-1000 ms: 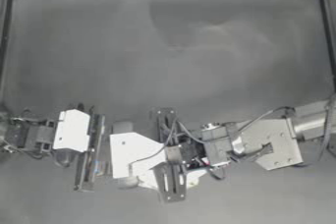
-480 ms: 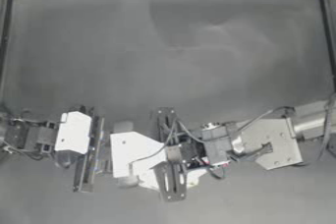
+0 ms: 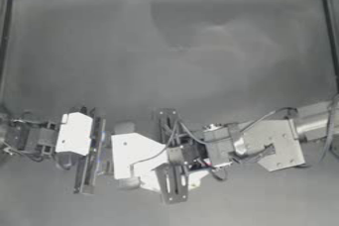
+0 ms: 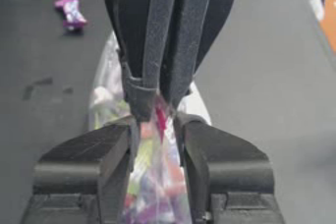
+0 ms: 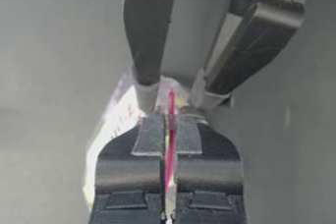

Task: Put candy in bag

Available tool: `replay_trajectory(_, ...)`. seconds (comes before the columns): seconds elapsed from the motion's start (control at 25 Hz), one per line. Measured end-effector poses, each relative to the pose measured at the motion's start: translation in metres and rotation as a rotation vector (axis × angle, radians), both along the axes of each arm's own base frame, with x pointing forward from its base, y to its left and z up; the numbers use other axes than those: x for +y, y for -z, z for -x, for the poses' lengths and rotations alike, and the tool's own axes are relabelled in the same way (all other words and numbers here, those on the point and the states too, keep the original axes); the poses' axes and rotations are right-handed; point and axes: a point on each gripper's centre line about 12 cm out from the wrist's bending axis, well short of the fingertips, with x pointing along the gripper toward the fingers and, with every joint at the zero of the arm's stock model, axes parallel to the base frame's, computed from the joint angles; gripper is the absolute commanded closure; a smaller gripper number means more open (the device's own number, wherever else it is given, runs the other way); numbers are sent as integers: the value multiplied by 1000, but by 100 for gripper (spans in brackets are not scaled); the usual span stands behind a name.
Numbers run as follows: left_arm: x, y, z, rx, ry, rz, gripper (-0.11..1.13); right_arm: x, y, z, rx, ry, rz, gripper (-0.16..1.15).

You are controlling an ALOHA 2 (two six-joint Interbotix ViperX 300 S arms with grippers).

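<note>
Candy (image 4: 70, 13) is seen lying loose on the counter (image 3: 172, 51), apart from the bag (image 4: 154, 179), which is clamped at its seal by the right pincer (image 5: 169, 120). If the seal is pulled unevenly, the thin plastic could slip out or stay closed.

Clear crinkly plastic bag (image 4: 154, 188), matt table (image 3: 172, 51)

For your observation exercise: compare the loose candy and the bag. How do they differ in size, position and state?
The candy is tiny; the bag is far bigger. The candy lies free on the table; the bag is pinched by the right gripper. Both show pink.
</note>
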Motion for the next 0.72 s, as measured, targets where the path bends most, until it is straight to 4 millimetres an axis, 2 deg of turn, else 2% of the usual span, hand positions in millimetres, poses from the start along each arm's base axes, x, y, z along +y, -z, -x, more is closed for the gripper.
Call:
replay_trajectory(0.12,0,0,0,0,-1,1,35,0,1,0,3,0,1,93)
replay_trajectory(0.36,0,0,0,2,-1,2,49,0,2,1,5,0,1,93)
replay_trajectory(0.6,-2,0,0,2,6,0,56,0,1,1,3,0,0,93)
replay_trajectory(0.72,-2,0,0,1,7,-2,66,0,3,1,3,0,-1,93)
